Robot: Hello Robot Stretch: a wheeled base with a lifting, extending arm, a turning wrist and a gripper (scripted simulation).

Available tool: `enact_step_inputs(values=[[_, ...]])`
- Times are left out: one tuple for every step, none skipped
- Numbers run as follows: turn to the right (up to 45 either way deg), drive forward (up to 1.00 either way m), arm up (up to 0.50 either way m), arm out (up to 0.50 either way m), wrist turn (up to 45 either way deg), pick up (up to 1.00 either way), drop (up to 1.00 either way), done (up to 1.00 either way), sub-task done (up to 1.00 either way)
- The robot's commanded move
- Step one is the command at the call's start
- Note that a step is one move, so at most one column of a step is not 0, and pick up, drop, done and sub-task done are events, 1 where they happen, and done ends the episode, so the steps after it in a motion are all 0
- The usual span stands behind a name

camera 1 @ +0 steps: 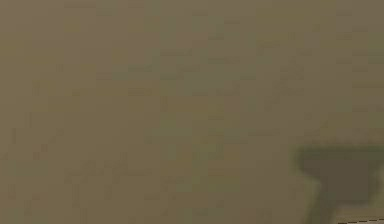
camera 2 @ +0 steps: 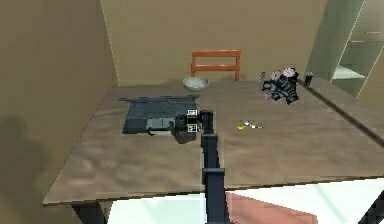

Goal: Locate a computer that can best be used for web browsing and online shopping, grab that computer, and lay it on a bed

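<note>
One dark, flat computer (camera 2: 150, 106) is recorded lying on the wooden surface (camera 2: 120, 165), with the claw (camera 2: 148, 127) at its near edge. Whether anything is grasped cannot be told.

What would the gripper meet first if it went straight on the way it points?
Probably the dark flat computer lying on the table, right at the gripper; depth is unclear.

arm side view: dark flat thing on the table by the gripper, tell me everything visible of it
The dark slab is blue-grey, roughly rectangular and thin, lying flat on the brown wooden table, toward the view's left. No raised screen shows; it may be a closed laptop, but finer detail is too small to tell. The gripper is at its near edge; contact, and whether it holds anything, cannot be told.
</note>
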Motion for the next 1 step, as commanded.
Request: enact_step_inputs(values=[[0.0, 0.0, 0.22, 0.0, 0.0, 0.0, 0.0, 0.0, 0.0]])
